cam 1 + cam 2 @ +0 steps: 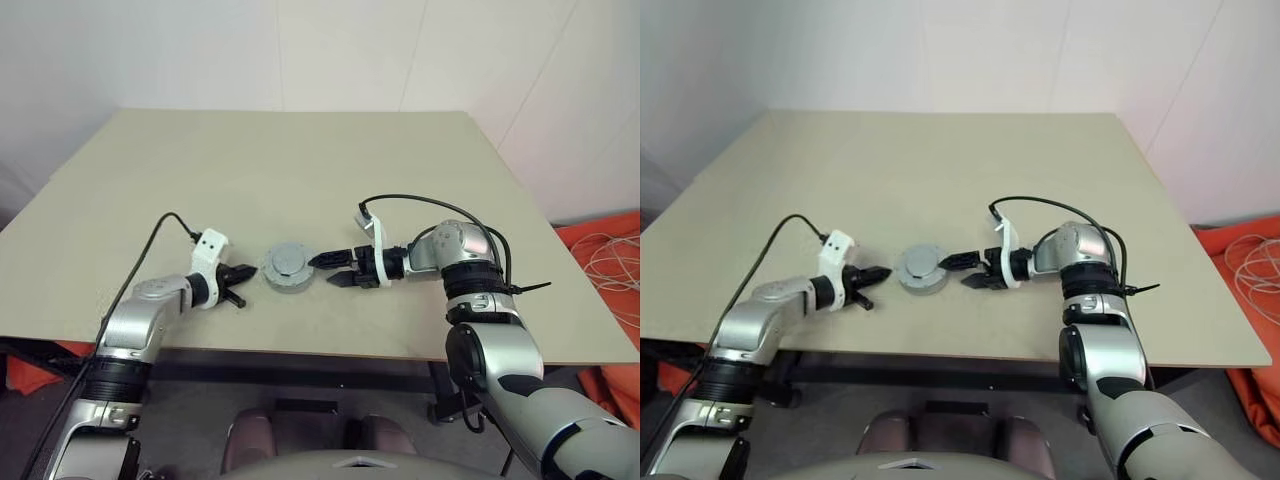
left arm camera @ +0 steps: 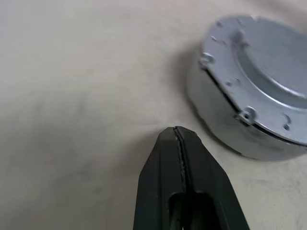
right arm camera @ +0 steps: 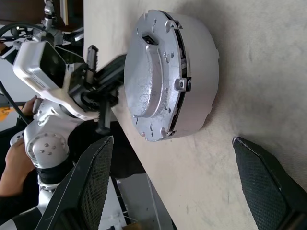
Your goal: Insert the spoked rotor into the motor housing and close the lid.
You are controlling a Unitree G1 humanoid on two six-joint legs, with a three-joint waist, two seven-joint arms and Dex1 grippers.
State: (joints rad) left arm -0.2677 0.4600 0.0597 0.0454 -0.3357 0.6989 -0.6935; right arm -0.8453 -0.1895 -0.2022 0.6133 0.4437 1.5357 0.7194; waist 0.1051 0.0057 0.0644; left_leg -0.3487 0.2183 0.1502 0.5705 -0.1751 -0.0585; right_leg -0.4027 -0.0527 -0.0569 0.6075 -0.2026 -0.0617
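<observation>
Both claws sit low over the beige table [image 1: 300, 160], 1 on each side of a round silver-grey motor assembly. Its left gripper [image 1: 245, 273] has its 2 black fingers [image 2: 184, 182] pressed flat together, with no gap between the tips and nothing pinched. It points toward the assembly from the robot's left and stops just beside it, not touching; the left wrist view shows a strip of bare table between the fingertips and the drum's wall.

Opposite, the right gripper [image 1: 328, 270] reaches in from the robot's right with its fingers spread wide. 1 finger lies close to the assembly's rim, the other sits nearer the table's front edge. In the right wrist view the 2 textured pads [image 3: 96, 182] stand well apart with the assembly ahead of them, and neither touches it. It holds nothing.

The motor housing [image 1: 287, 281] rests flat on the table near the front edge, between the 2 grippers. The lid [image 3: 151, 76] is seated on top of it: a grey disc with a raised centre, small screws around its edge and a thin dark seam where it meets the housing wall. The spoked rotor cannot be seen from outside the closed assembly.

A black cable [image 1: 150, 250] runs along the left arm, and another loops over the right wrist. Orange cloth [image 1: 610, 250] lies on the floor to the robot's right.
</observation>
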